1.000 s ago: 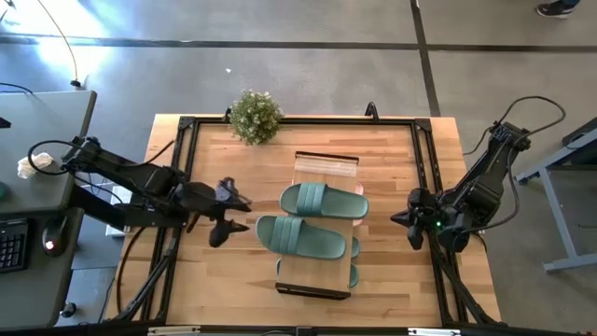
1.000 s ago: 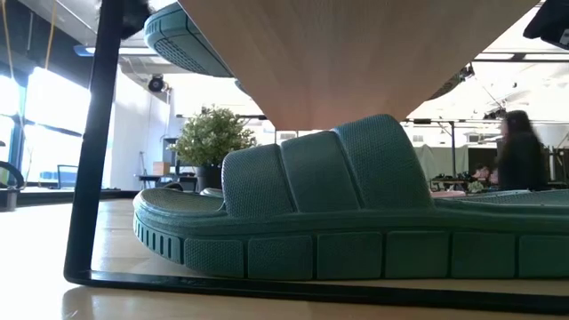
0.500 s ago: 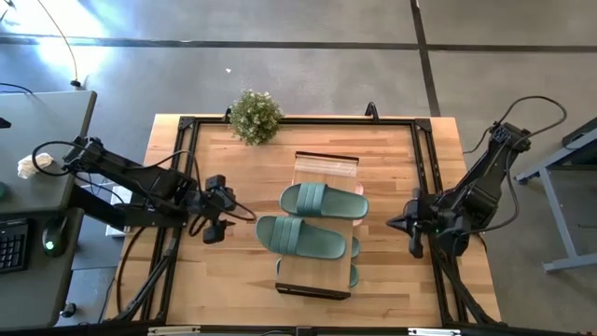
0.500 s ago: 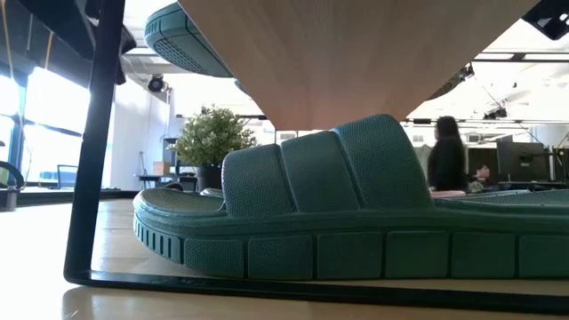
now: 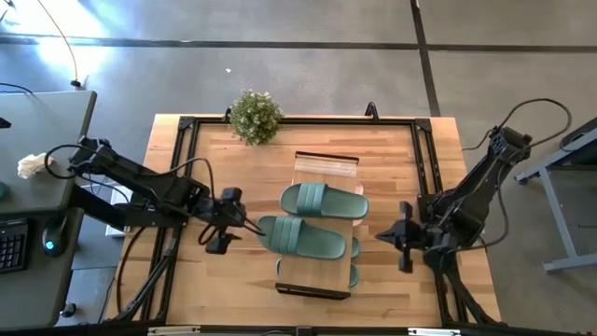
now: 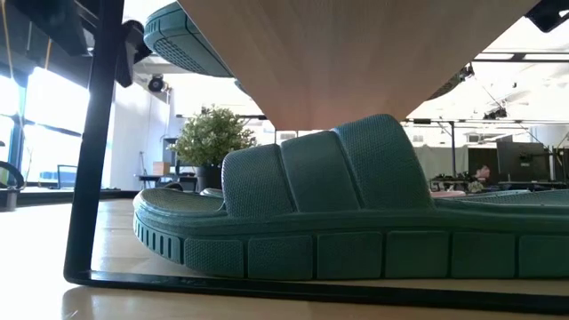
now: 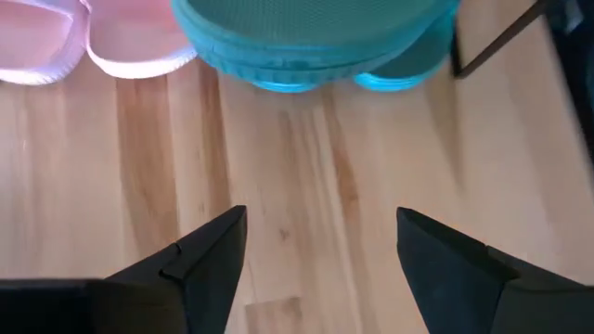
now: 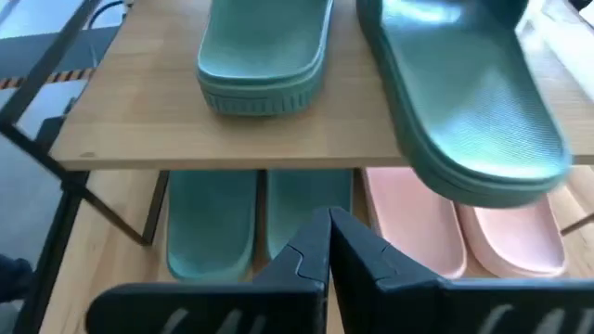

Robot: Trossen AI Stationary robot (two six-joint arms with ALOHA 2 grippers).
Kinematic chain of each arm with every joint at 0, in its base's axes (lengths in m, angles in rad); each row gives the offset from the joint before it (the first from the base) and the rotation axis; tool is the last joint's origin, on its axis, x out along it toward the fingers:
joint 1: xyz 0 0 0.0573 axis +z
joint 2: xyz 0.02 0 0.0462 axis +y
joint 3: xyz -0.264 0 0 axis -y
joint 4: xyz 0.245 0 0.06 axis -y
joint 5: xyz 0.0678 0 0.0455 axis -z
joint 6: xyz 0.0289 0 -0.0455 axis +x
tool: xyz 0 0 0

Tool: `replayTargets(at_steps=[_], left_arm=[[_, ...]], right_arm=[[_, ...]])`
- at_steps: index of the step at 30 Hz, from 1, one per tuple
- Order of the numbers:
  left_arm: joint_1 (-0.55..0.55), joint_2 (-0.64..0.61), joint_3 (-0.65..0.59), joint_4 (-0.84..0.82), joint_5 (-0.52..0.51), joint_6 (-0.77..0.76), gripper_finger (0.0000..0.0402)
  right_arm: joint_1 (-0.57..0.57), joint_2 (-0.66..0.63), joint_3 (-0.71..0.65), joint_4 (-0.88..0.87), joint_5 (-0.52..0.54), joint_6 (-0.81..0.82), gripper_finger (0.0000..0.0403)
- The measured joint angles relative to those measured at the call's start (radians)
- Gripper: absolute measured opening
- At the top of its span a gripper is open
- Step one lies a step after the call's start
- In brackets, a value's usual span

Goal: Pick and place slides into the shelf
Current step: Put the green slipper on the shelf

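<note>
Two grippers have both closed in on the shelf (image 5: pixel 317 280) over the last second; left gripper (image 5: pixel 227 227) now sits just left of it, fingers spread wide, empty; green slides (image 5: pixel 300 235) lie on the top plank, pink slides (image 8: pixel 506 232) on the tier beneath; right gripper (image 5: pixel 396 235), shut and empty, just right; placing looks unfinished.
</note>
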Motion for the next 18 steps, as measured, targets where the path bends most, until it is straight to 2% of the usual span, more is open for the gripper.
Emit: replayTargets(at_steps=[6,12,18], left_arm=[[0.000,0.055,0.000,0.030,0.000,0.070,0.0213],[0.000,0.044,0.000,0.071,0.047,0.081,0.0152],[0.000,0.044,0.001,0.188,0.071,0.078,0.0099]], right_arm=[[-0.033,0.092,0.000,0.091,-0.020,-0.048,0.0000],[-0.082,0.128,0.000,0.221,-0.038,-0.161,0.0000],[-0.146,0.134,0.000,0.322,-0.144,-0.288,0.0000]])
